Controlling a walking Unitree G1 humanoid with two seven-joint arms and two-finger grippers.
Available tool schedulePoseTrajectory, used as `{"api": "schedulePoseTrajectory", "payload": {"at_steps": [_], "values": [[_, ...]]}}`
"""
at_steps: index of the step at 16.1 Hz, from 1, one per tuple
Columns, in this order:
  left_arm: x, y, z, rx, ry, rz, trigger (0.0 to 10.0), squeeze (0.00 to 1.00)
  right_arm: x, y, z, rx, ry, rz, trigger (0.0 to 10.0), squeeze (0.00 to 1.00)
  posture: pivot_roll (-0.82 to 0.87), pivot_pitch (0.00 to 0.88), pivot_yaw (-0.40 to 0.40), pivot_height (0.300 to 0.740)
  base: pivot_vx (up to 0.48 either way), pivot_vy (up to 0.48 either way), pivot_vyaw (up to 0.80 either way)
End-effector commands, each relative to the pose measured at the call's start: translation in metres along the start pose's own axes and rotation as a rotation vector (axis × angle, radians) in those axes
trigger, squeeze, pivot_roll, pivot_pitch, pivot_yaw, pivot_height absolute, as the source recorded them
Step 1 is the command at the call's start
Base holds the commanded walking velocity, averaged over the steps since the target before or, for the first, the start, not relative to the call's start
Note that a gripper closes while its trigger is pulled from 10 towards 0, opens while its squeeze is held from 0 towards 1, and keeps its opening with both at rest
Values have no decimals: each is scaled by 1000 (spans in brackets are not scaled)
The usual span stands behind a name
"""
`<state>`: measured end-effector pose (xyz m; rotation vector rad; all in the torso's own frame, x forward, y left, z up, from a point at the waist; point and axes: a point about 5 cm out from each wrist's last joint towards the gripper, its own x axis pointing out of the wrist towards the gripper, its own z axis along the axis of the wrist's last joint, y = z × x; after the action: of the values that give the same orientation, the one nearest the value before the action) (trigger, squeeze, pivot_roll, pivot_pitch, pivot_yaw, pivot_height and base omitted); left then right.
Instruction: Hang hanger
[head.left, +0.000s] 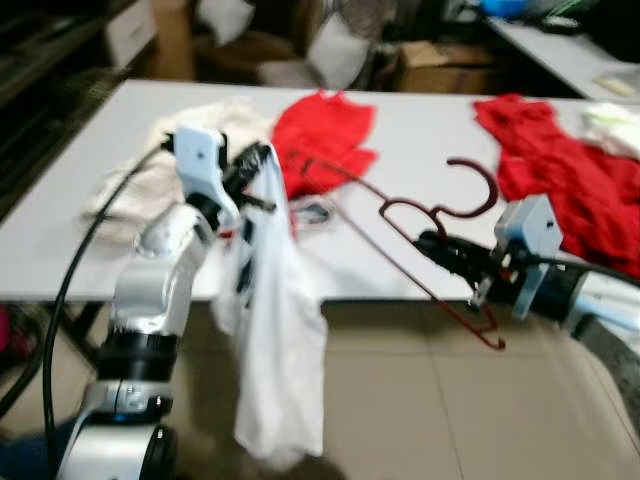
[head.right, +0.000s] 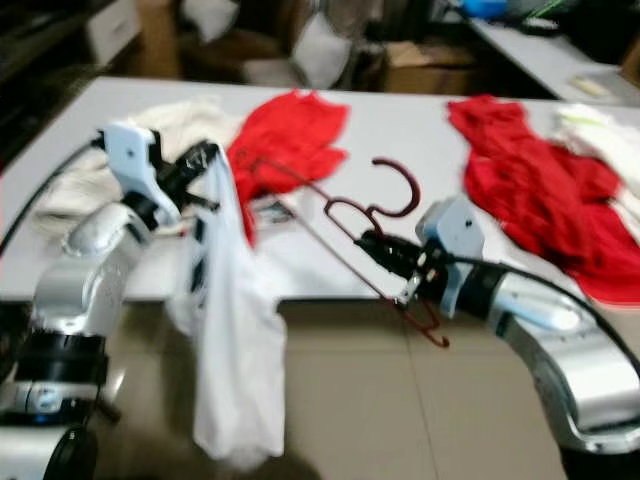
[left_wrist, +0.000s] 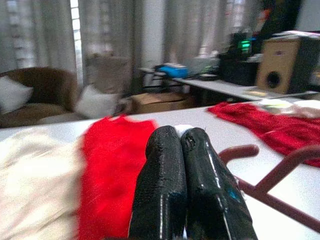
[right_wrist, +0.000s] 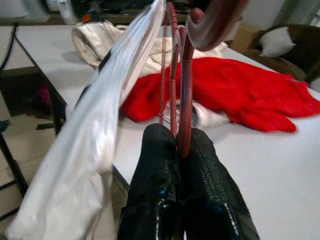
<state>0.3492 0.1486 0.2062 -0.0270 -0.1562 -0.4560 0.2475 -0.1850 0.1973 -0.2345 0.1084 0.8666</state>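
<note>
Hanger in my right gripper, that is what I see. It is dark red and thin, and my two black fingers are squeezed tight on its wire, just below the hook. I hold it up in the air, above the front edge of the white table. The hook curls up and the long bars slant, one end pointing down toward the tan floor.

My left gripper is up too, over on my left side. Its fingers are pressed together on a white garment. A bit of white cloth peeks out between the tips. The garment hangs long and loose from my fingers, down past the table edge. It has some dark marks on it.

The far end of the hanger reaches over close to my left gripper and the top of the white garment. I cannot tell if they touch.

On the table lie more clothes. A red garment lies in the middle, just behind the hanger. A cream garment lies to its left. Another red garment lies on my right, spread out wide. Everything looks a bit blurry.
</note>
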Motion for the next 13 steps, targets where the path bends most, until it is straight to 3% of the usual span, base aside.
{"api": "schedulePoseTrajectory", "payload": {"at_steps": [1,5,7,11,13], "values": [[14,-10,15,14,-46,-35,10000,0,-9,-4,0,-7,22,5,10000,0,-63,0,-26,740,364,0,-800],[30,11,26,117,-5,22,10000,0,-28,0,4,-30,86,126,10000,0,-62,0,-31,740,340,0,0],[35,14,30,124,-9,31,10000,0,-31,1,6,-21,82,150,10000,0,-63,0,-30,740,330,0,0],[42,38,43,155,-26,170,10000,0,-41,-7,15,-39,70,146,10000,0,-57,0,-34,740,327,0,0],[45,45,54,183,-38,178,10000,0,-45,-10,20,-47,67,143,10000,0,-55,0,-34,740,319,0,0]]}}
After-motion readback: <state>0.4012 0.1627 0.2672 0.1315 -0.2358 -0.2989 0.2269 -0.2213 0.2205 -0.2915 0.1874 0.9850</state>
